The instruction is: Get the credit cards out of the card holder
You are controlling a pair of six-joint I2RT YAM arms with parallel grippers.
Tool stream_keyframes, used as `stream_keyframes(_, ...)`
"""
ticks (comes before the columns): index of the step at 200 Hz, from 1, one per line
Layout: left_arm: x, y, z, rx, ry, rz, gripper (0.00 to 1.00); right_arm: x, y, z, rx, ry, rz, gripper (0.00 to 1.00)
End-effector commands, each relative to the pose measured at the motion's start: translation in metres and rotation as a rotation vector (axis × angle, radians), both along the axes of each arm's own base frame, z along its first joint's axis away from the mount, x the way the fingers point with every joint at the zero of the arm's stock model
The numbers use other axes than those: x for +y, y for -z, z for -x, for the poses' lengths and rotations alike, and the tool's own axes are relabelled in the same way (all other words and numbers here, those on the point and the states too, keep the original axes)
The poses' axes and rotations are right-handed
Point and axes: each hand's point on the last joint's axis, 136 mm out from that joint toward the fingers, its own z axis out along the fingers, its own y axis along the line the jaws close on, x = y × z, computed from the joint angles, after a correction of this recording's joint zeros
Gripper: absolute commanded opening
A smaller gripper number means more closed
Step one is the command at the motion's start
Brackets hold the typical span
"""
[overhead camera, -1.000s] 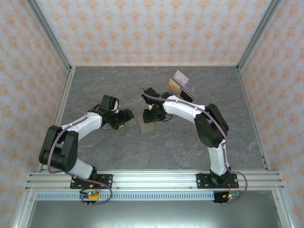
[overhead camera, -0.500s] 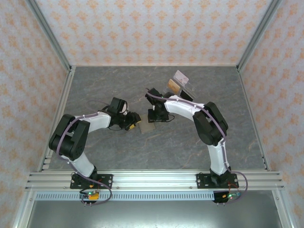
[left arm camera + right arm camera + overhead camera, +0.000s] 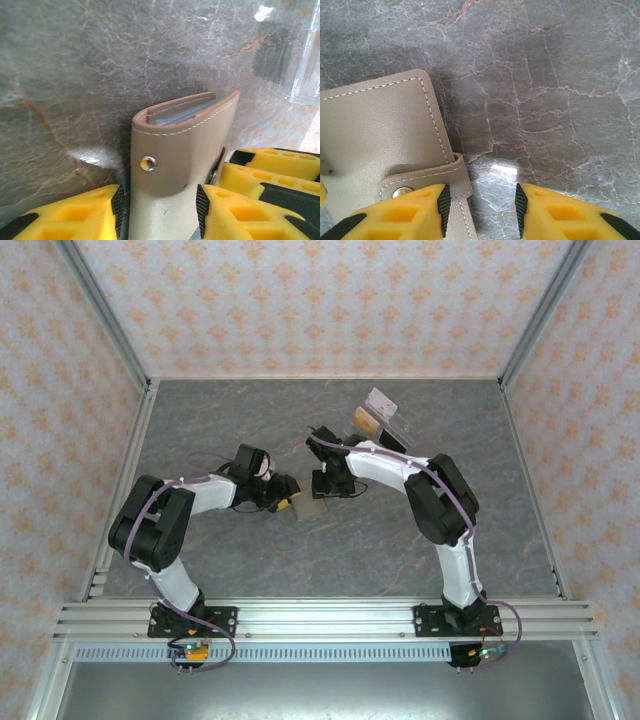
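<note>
The card holder [image 3: 312, 508], a taupe-grey wallet, lies mid-table between my two grippers. In the left wrist view its far folded end [image 3: 185, 140] is lifted, showing pale blue-grey layers inside. My left gripper [image 3: 288, 504] comes in from the left, and its pads stand on both sides of the wallet [image 3: 159, 205], not yet pressing it. My right gripper [image 3: 322, 492] points down at the wallet's far edge. It stands open [image 3: 481, 205] with bare table between the pads and the snap strap [image 3: 455, 177] against its left pad. An orange-yellow credit card [image 3: 367, 421] and a whitish-pink one [image 3: 381, 400] rest on the stand behind.
A clear acrylic slanted stand [image 3: 385, 425] stands just behind the right arm and shows at the left wrist view's upper right [image 3: 306, 60]. Metal frame rails [image 3: 130, 470] and patterned walls bound the grey marbled table [image 3: 250, 570].
My left arm swung right to the wallet and its jaws narrowed around it. The right gripper shifted slightly at the wallet's far edge and narrowed a little.
</note>
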Motion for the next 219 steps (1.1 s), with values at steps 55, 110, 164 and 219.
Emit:
stream_keyframes(55,-0.021,-0.031,-0.012,-0.104,0.056,0.102,0.35,0.000,0.001,0.000,0.042,0.035,-0.076,0.41)
stream_keyframes(110,-0.015,-0.031,-0.006,-0.115,0.083,0.045,0.14,0.007,-0.040,-0.007,-0.046,0.030,-0.167,0.43)
stream_keyframes(164,-0.013,-0.029,-0.004,-0.112,0.094,0.023,0.07,0.020,-0.048,-0.001,-0.021,0.001,-0.250,0.50)
stream_keyframes(219,-0.015,-0.030,-0.005,-0.116,0.095,0.033,0.03,0.027,-0.026,0.004,0.061,-0.004,-0.248,0.42)
